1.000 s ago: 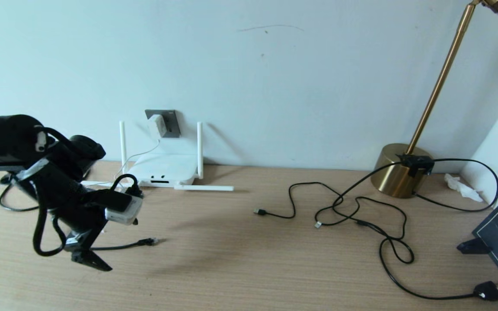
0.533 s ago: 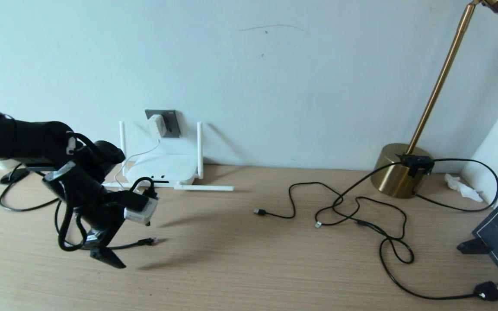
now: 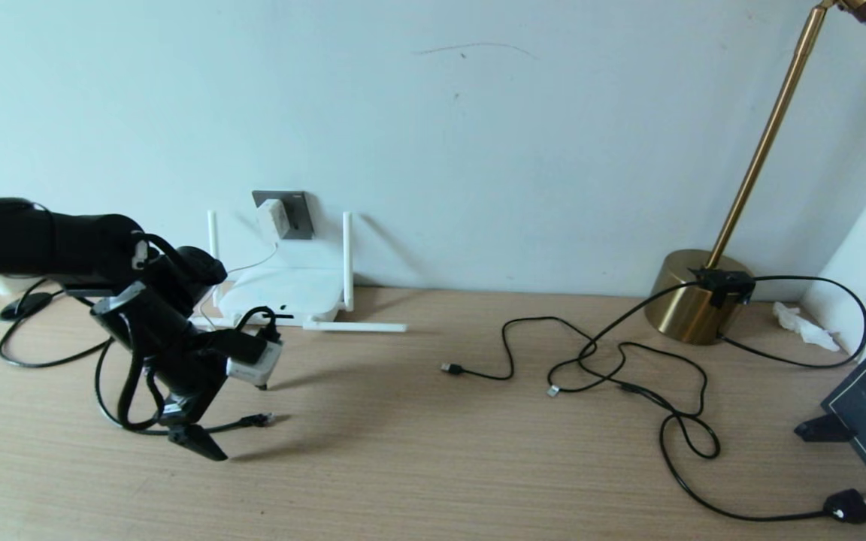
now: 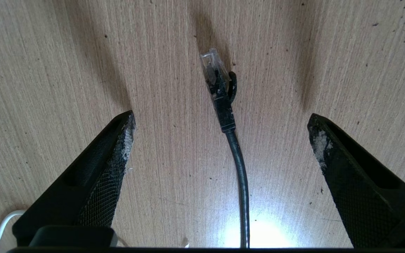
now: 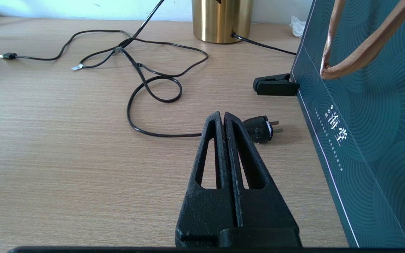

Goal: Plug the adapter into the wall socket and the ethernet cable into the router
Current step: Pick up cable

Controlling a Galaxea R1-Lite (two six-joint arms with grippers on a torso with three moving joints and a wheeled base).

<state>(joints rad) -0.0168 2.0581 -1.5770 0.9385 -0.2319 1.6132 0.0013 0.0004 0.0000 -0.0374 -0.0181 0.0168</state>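
While the left gripper [image 4: 220,117] hangs low over the wooden counter [image 3: 433,451], its two black fingers [image 4: 107,165] stand wide apart and hold nothing. The ethernet cable [image 4: 239,175] lies flat on the counter between the two fingers, near the middle of the gap, and it touches neither of them. Its clear plug [image 4: 213,66] lies a little beyond the fingertips. The long axis of the cable end runs nearly parallel to the fingers, and the plug points away from the wrist, with a slight lean toward one side.

In the head view the left gripper [image 3: 204,443] is at the left part of the counter, in front of the router [image 3: 283,293], and the end of the ethernet cable [image 3: 256,421] lies just beside the lower finger, pointing to the right. The router is a flat white box with thin antennas, and it rests against the wall. Above it, the adapter [image 3: 274,218] sits in the wall socket [image 3: 294,214], and its thin white cord goes down toward the router.

The right gripper [image 5: 223,121] is over the right side of the counter, with its fingers pressed together and nothing between them. A black power plug [image 5: 258,129] lies just behind its tips, and a dark green paper bag [image 5: 364,123] stands near it.
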